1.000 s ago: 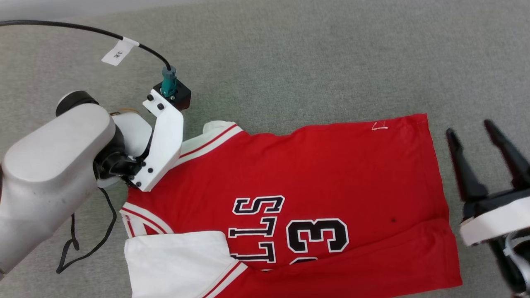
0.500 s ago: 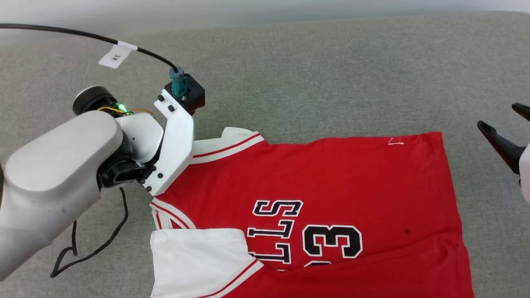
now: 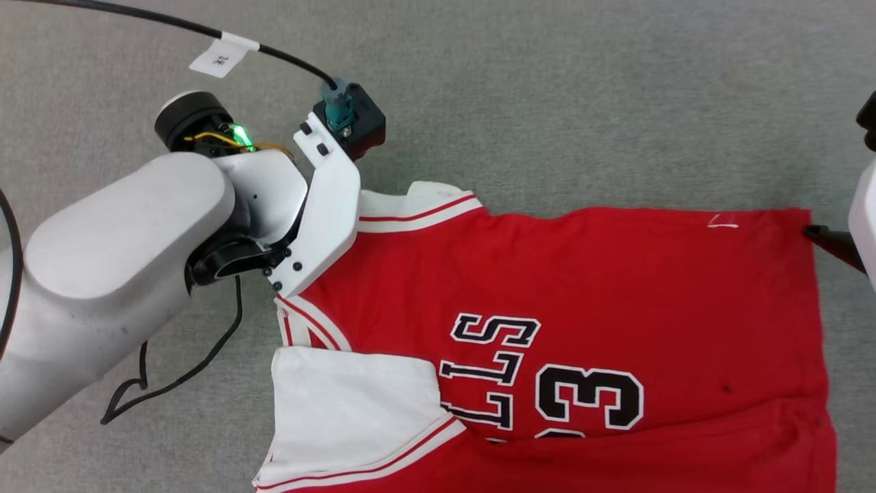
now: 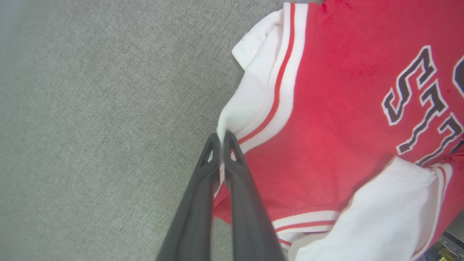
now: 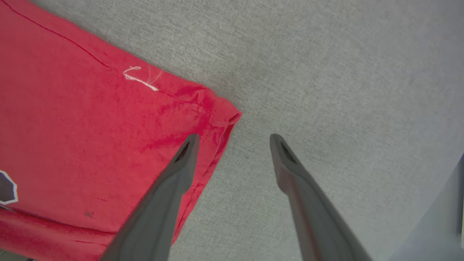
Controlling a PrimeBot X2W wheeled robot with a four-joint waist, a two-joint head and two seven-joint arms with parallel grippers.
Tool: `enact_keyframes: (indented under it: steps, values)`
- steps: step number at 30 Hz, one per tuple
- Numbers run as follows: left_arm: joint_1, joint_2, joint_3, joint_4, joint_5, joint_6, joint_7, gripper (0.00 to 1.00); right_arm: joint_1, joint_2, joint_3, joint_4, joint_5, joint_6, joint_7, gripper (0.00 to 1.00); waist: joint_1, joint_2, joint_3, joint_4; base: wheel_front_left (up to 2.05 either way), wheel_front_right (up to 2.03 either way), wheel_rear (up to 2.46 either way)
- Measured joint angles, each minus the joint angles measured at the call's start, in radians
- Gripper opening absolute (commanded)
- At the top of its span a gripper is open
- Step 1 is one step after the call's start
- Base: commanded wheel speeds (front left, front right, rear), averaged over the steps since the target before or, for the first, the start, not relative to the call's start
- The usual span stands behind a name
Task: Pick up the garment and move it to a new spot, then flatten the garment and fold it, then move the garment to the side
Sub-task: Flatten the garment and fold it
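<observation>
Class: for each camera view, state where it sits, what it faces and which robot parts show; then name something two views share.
Head view: on the head, looking down at the garment on the grey surface; left forearm shows.
Left wrist view: on that wrist, looking along the left gripper, shut on the white sleeve.
Right wrist view: on that wrist, looking along the open right gripper at the hem corner.
Shared: head and right wrist views show the white thread.

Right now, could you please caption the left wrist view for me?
Left gripper shut on the garment at its white sleeve edge.
</observation>
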State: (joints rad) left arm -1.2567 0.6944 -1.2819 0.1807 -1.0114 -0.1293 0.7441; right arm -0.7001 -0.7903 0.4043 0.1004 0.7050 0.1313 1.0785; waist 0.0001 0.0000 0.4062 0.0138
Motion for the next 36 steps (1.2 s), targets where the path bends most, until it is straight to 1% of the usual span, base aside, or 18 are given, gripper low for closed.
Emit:
enact_keyframes:
  steps: [6, 11, 12, 13, 17, 23, 25, 29, 33, 36]
  values:
    - [-0.013, 0.001, 0.0, -0.016, 0.016, 0.0, -0.012, 0.0, -0.005, 0.023, 0.044, 0.062, -0.015, 0.0, -0.015, 1.0, 0.0, 0.0, 0.056, 0.029, 0.0, 0.0, 0.0]
    - [-0.015, 0.002, 0.0, -0.015, 0.023, 0.0, -0.017, 0.0, -0.001, 0.006, 0.085, 0.064, 0.011, -0.001, -0.029, 1.0, 0.0, 0.0, 0.077, 0.036, 0.0, 0.0, 0.0]
    - [-0.015, 0.002, 0.0, -0.015, 0.023, 0.0, -0.017, 0.0, -0.001, 0.005, 0.089, 0.064, 0.015, -0.001, -0.039, 0.4, -0.0001, 0.0, 0.077, 0.034, 0.0, 0.0, 0.0]
    - [-0.015, 0.002, 0.0, -0.014, 0.023, 0.0, -0.018, 0.0, -0.001, 0.004, 0.091, 0.068, 0.021, 0.0, -0.053, 0.0, 0.0, 0.0, 0.076, 0.032, 0.0, 0.0, 0.0]
    - [-0.011, 0.002, 0.0, -0.002, 0.025, 0.0, -0.028, 0.0, -0.002, 0.013, 0.102, 0.077, 0.031, 0.0, -0.122, 0.0, 0.0, 0.0, 0.062, 0.025, 0.0, 0.0, 0.0]
    - [0.033, 0.002, 0.0, 0.011, 0.034, 0.0, -0.081, 0.0, 0.014, 0.014, 0.106, 0.069, 0.044, 0.0, -0.255, 0.0, 0.0, 0.0, 0.004, 0.016, 0.0, 0.0, 0.0]
    - [0.058, 0.013, -0.001, -0.003, 0.051, 0.0, -0.099, 0.0, 0.037, 0.008, 0.118, 0.049, 0.045, 0.0, -0.29, 0.0, 0.0, 0.0, -0.022, 0.011, 0.0, 0.0, 0.0]
    - [0.103, 0.041, 0.0, -0.022, 0.053, 0.0, -0.151, 0.0, 0.095, -0.016, 0.128, 0.015, 0.05, 0.0, -0.355, 0.0, -0.0001, 0.0, -0.078, 0.0, 0.0, 0.0, 0.0]
    - [0.157, 0.073, 0.0, -0.052, 0.066, 0.0, -0.177, 0.0, 0.173, -0.037, 0.116, -0.015, 0.062, 0.0, -0.402, 0.0, -0.0001, 0.0, -0.136, -0.006, 0.0, 0.0, 0.0]
    - [0.2, 0.093, 0.0, -0.076, 0.067, 0.0, -0.196, 0.0, 0.24, -0.055, 0.089, -0.034, 0.065, 0.0, -0.436, 0.0, -0.0001, 0.0, -0.177, -0.007, 0.0, 0.0, 0.0]
